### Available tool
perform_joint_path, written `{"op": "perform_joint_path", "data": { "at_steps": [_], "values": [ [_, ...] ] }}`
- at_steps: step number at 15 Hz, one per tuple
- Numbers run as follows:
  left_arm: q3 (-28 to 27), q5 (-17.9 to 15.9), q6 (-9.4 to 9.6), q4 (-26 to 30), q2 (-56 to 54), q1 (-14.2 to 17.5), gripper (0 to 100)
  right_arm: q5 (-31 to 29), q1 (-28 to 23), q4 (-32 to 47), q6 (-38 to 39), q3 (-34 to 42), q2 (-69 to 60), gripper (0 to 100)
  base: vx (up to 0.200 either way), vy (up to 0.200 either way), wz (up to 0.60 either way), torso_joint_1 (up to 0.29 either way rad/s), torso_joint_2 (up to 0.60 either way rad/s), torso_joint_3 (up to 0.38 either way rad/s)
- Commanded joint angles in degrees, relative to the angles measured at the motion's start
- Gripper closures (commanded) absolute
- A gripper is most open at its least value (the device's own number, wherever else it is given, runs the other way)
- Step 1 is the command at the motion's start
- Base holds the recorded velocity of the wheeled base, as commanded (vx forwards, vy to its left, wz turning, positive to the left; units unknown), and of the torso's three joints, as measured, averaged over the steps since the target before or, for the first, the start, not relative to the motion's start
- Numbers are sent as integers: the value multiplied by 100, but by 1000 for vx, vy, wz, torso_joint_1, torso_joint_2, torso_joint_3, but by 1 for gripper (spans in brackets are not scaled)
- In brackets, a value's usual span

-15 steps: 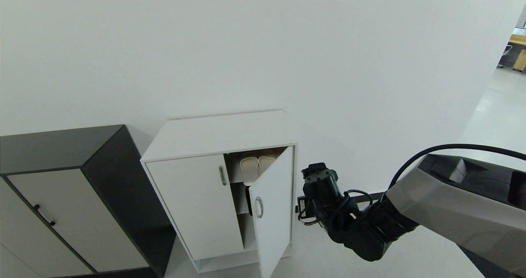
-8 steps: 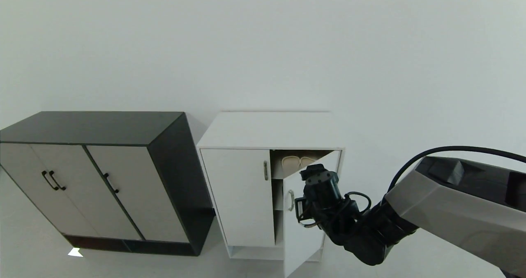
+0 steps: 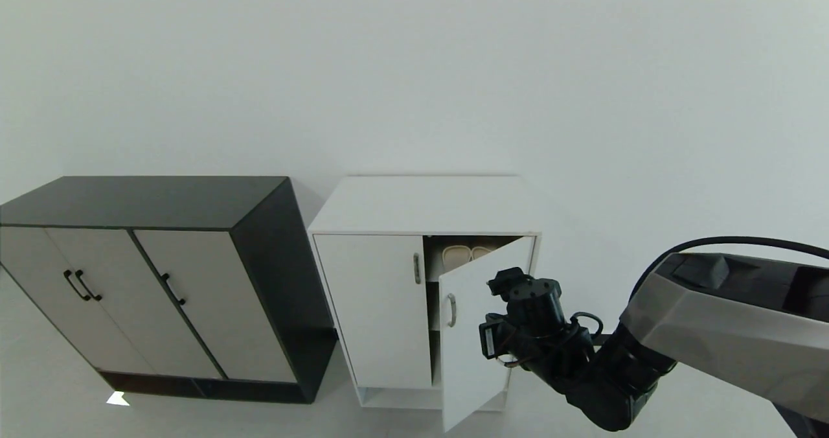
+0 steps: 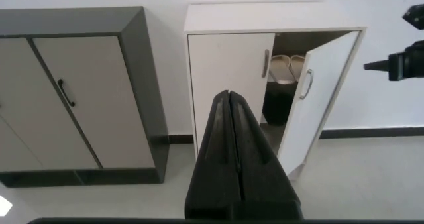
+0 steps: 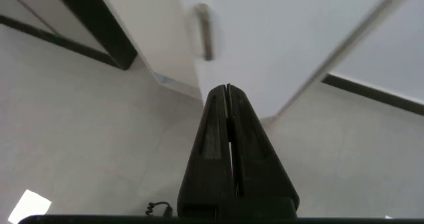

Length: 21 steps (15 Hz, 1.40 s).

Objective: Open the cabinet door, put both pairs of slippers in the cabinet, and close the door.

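Slippers (image 3: 463, 254), a pale pair, lie on the white cabinet's (image 3: 421, 205) top shelf. Your right claw (image 5: 228, 90) is pinched shut and empty near the half-open door (image 3: 476, 334), likely so you can push it closed.

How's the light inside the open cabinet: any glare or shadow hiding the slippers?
Head view: even light, no glare on the door; the inside of the white cabinet is shaded, yet the pale slippers on the top shelf show. Left wrist view: the slippers show plainly too; the space below them is dark, its contents unclear.
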Motion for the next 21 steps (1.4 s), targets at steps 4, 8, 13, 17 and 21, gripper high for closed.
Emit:
{"op": "perform_joint_path", "data": {
  "at_steps": [4, 8, 13, 17, 21],
  "values": [
    [0, 0, 1, -9, -1, 0, 100, 56, -41, -16, -1, 40, 97, 100, 200, 0, 0, -5, -4, 5],
    [0, 0, 1, 0, -1, 0, 100, 56, -41, -16, -1, 102, 106, 100, 200, 0, 0, 14, 7, -1],
    [0, 0, 1, -9, -1, 0, 100, 65, -41, -25, -1, 155, 203, 100, 0, 0, 0, 0, 0, 0],
    [0, 0, 1, -9, -1, 0, 100, 65, -120, -113, 8, -65, 493, 100, 0, 0, 0, 0, 0, 0],
    [0, 0, 1, -9, -1, 0, 100, 223, -234, -139, -1, -557, 783, 100, 0, 0, 0, 0, 0, 0]
  ]
}}
